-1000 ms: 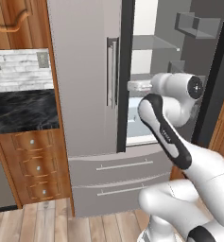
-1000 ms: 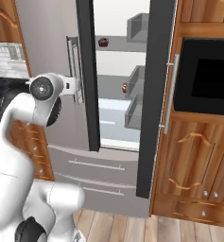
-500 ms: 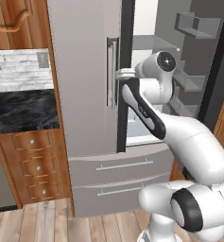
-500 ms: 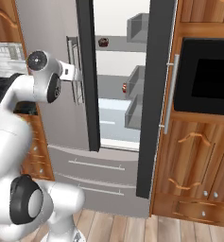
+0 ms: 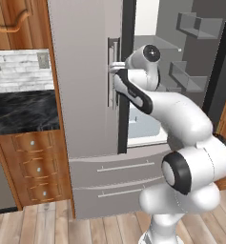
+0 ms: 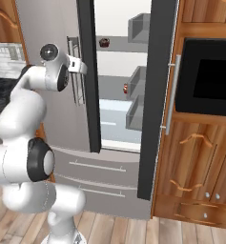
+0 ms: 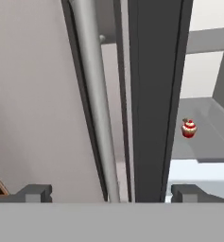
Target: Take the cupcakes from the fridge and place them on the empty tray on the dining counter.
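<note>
Left base view: the fridge (image 5: 86, 95) is tall and pale grey with dark edge trim, two drawers low down and a long bar handle (image 5: 112, 74) on its shut left door. Its right door stands open on a white interior with grey shelves. Compared with a second ago, the arm has swung left across the opening, and the claw (image 5: 115, 67) now sits against the bar handle rather than in front of the open compartment. The cupcakes cannot be made out from this side.

Right base view: the dark chocolate cupcake (image 6: 104, 42) sits on an upper shelf inside the fridge (image 6: 52, 28), and the pale-frosted cupcake (image 6: 125, 88) with its red top sits on a lower shelf, next to a grey door bin. Both are small against the shelves. The claw (image 6: 77, 64) is at the left door's handle, left of the dark door edge; a second ago the wrist hung lower and further left. Both cupcakes lie to the right of the claw, deeper in, well apart from it.

Hand view: the claw's (image 7: 111, 193) two fingertips stand wide apart, released, gripping nothing. The bar handle (image 7: 95, 99) and the dark door edge rise between them. The pale-frosted cupcake (image 7: 189, 128) rests on a grey shelf beyond the door edge, above the right fingertip and clear of it.
</note>
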Robot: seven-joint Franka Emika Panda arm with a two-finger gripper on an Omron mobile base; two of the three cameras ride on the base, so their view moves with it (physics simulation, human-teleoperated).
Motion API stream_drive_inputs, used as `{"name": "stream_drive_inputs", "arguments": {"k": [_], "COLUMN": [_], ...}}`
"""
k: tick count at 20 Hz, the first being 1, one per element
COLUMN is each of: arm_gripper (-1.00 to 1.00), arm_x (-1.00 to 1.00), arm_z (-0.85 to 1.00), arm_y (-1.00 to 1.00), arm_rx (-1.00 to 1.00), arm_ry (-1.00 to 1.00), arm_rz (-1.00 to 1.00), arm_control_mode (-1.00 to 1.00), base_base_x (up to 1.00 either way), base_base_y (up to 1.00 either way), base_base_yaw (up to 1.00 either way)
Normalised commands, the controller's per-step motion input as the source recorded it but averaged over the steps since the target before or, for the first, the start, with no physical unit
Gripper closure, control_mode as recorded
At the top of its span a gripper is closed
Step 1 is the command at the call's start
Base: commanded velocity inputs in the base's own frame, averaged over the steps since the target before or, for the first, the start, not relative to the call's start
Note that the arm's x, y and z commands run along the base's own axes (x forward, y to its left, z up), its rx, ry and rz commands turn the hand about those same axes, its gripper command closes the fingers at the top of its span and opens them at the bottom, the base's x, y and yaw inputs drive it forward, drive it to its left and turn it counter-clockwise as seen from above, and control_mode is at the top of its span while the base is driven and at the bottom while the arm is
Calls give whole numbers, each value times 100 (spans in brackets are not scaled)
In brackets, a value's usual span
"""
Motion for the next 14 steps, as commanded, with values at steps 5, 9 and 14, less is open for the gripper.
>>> {"name": "stream_drive_inputs", "arguments": {"k": [5, 9, 14], "arm_gripper": [-100, -100, -100], "arm_x": [83, 79, 82], "arm_z": [-16, -4, -10], "arm_y": [29, 0, 0], "arm_rx": [0, 0, 0], "arm_ry": [0, 0, 0], "arm_rz": [2, 0, 0], "arm_control_mode": [-100, -100, -100], "base_base_x": [0, 0, 0], "base_base_y": [0, 0, 0], "base_base_yaw": [0, 0, 0]}}
